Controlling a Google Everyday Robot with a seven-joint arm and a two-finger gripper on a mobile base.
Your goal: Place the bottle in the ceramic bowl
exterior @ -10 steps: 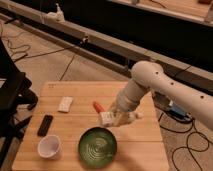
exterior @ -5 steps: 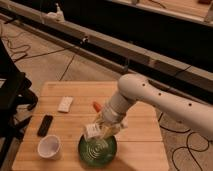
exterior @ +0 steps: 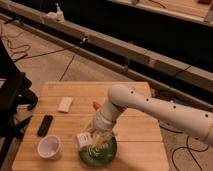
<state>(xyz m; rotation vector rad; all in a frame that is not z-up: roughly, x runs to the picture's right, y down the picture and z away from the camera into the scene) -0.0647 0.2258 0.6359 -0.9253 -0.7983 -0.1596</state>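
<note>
Table (exterior: 135,127) edges frame our whole workspace: we see a pale wooden top whose left edge runs close to a dark chair-like frame (exterior: 12,95), and whose near edge sits just below the dishes. Going from the left, a white cup (exterior: 49,147) stands near the front left corner, and we cannot make out anything inside it. Just behind it lies a flat black remote-like object (exterior: 45,125), and further back a flat white packet (exterior: 65,104), each well apart from the others. Open wood stretches behind the packet and across the table's far half. Next comes the ceramic bowl (exterior: 100,152), a shallow green dish at the front edge, near the cup but not touching it. Our end effector (exterior: 95,139) hangs directly over the bowl's left part, and its fingers are pinching the bottle (exterior: 84,140), a small whitish piece held just above the bowl's left rim; we cannot tell whether it touches the glaze. Behind the wrist an orange-red piece (exterior: 96,105) peeks out, mostly hidden by the arm (exterior: 160,112). That white arm reaches in from the right, crossing over the table's right half, where the wood under and in front of it lies bare to the right edge.
</note>
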